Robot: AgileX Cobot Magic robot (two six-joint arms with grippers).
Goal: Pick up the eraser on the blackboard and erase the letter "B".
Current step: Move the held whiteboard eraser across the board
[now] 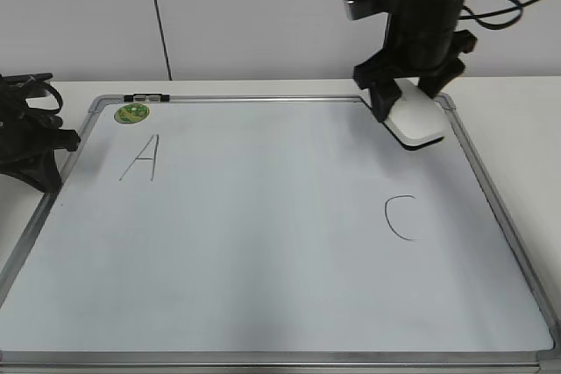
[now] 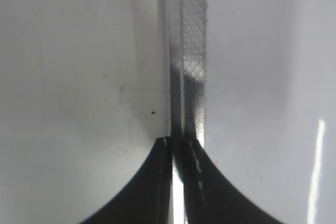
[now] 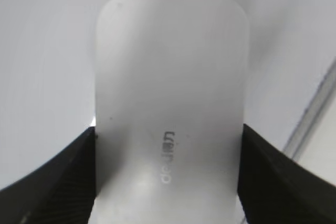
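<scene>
The blackboard (image 1: 263, 243) lies flat with a hand-drawn "A" (image 1: 142, 159) at the upper left and a "C" (image 1: 399, 218) at the right. No letter "B" shows on it. My right gripper (image 1: 410, 98) is shut on the white eraser (image 1: 421, 118) over the board's far right corner. In the right wrist view the jaws (image 3: 168, 182) press both long sides of the eraser (image 3: 170, 77), lettering up. I cannot tell whether it touches the board. My left gripper (image 1: 48, 172) is shut and empty at the board's left edge, over the frame (image 2: 191, 51).
A round green sticker (image 1: 132, 113) and a small black clip (image 1: 146, 96) sit at the board's far left corner. The silver frame (image 3: 315, 108) runs close to the right of the eraser. White table surrounds the board, with a wall behind.
</scene>
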